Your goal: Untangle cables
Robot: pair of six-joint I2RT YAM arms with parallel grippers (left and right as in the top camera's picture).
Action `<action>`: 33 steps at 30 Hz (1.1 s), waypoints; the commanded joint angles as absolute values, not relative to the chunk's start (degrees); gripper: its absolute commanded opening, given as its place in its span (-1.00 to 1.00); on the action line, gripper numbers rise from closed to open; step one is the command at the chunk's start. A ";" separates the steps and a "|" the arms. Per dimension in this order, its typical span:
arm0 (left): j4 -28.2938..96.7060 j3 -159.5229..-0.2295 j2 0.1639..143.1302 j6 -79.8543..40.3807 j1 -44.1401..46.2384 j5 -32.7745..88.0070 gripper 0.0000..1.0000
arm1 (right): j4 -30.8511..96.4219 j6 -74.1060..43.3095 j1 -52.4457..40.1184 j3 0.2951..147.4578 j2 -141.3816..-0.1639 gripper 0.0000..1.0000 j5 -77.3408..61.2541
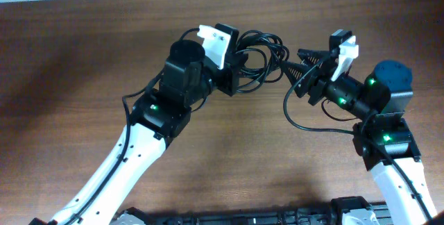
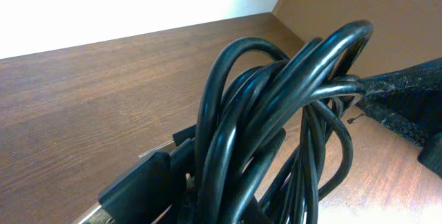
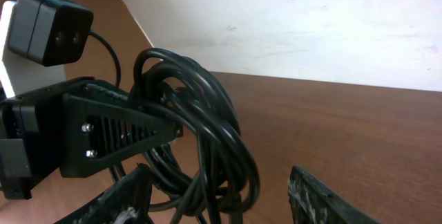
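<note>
wood tabletop (image 1: 69,79): left gripper (image 1: 238,71) clamped on the cables (image 1: 262,53); right gripper (image 1: 293,64), spread, sits just beside their right end.

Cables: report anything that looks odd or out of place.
The cables are not laid out. They hang as one tight tangled bundle, loops wound through each other, clamped in the left gripper. The right gripper stands open at the bundle, gripping nothing. No damage shows.
</note>
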State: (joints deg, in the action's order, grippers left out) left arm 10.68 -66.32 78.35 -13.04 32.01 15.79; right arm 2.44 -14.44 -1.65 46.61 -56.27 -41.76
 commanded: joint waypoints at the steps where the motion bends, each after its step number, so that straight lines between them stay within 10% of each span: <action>1: 9.02 -66.85 77.45 -12.12 34.52 15.66 -1.00 | 2.04 -13.50 -1.45 47.16 -56.25 0.19 -43.55; 3: 7.46 -66.85 77.45 -12.10 36.03 15.64 -1.00 | 2.07 -13.50 -1.45 47.18 -56.25 0.11 -43.55; 5: 7.11 -66.85 77.45 -12.12 36.23 15.57 -1.00 | 2.04 -13.50 -1.43 47.18 -56.27 -0.56 -43.42; 8: 7.16 -66.85 77.45 -12.10 36.23 15.09 -1.00 | 2.04 -13.50 -1.43 47.18 -56.25 -0.92 -43.31; 31: 11.44 -66.85 77.45 -36.42 35.35 6.59 -1.00 | 7.07 -27.51 -1.43 47.16 -56.31 -0.92 -23.20; 33: 11.55 -66.85 77.45 -33.43 35.35 6.59 -1.00 | 6.76 -25.54 -1.43 47.16 -56.29 -0.38 -23.97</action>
